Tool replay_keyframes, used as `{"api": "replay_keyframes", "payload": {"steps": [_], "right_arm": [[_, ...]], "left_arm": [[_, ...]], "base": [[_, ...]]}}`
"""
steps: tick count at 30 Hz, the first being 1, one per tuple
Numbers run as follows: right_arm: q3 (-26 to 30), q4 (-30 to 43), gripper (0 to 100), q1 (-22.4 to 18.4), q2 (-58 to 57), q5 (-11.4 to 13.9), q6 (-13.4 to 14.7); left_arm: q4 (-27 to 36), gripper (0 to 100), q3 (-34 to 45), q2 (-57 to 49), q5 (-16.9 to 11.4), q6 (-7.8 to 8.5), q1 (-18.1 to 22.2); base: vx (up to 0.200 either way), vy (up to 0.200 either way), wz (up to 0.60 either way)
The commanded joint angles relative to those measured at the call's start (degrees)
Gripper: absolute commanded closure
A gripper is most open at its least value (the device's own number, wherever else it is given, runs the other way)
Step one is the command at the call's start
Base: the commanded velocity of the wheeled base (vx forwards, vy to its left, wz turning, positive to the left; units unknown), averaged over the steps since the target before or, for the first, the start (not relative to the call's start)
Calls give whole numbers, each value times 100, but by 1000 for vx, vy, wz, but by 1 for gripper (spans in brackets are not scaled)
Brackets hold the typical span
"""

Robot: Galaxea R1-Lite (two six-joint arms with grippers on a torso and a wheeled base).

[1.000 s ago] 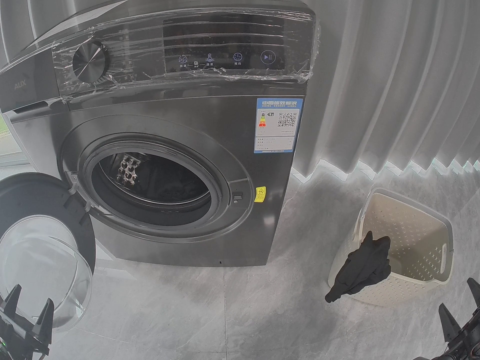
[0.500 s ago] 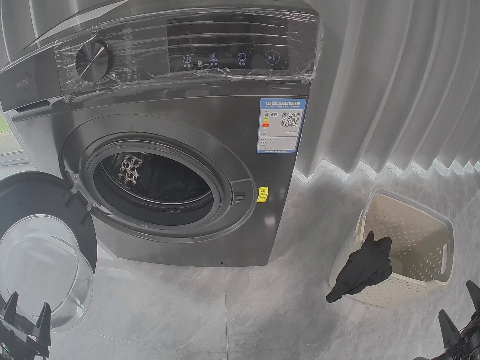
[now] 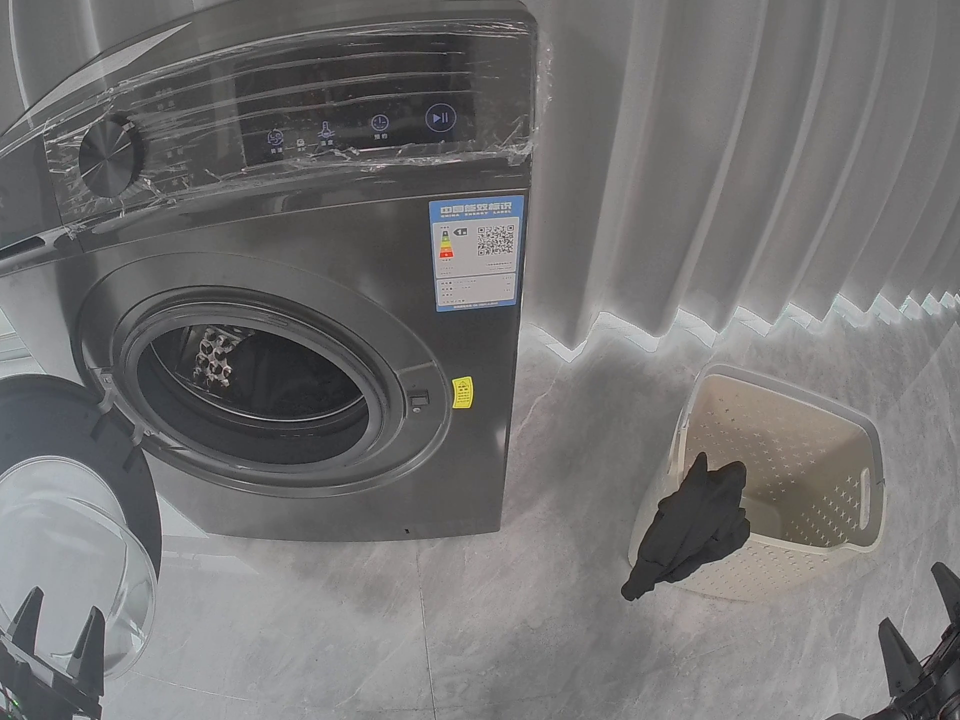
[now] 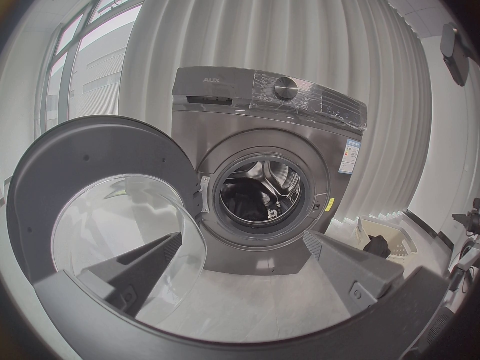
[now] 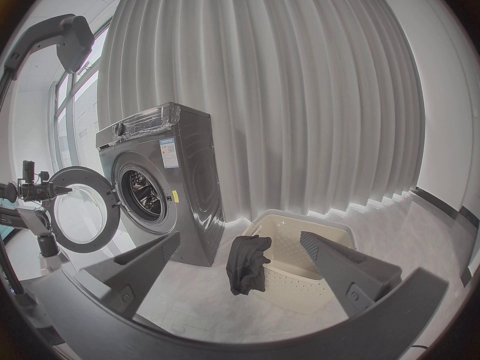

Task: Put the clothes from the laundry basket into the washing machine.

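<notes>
1. Over the basket (image 3: pixel 790 392) rim hangs your black garment (image 3: pixel 690 527), likely easy to pinch there.
2. Your left gripper (image 3: pixel 62 604) and right gripper (image 3: pixel 912 597) both gape wide, empty.
3. The washing machine (image 3: pixel 300 212) has its door (image 3: pixel 60 422) swung aside, so the drum is ready.
4. Grey tiled floor (image 3: pixel 500 632); white curtain (image 3: pixel 750 132) behind.

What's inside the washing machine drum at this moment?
Dark clothing lies low in the drum, with bare metal wall above it. The part behind the opening's lower rim is hidden, so how much is in there cannot be told.
</notes>
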Motion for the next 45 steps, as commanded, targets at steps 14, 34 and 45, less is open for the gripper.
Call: {"api": "replay_keyframes", "payload": {"steps": [14, 34, 45], "right_arm": [[75, -10, 0, 10, 35, 4, 195], [75, -1, 0, 2, 35, 13, 186], [75, -1, 0, 10, 35, 30, 186]], "left_arm": [[-3, 0, 101, 30, 2, 18, 0], [-3, 0, 101, 30, 2, -26, 0], [-3, 0, 101, 30, 2, -26, 0]], "base": [[0, 0, -214], [0, 0, -270], [0, 0, -109]]}}
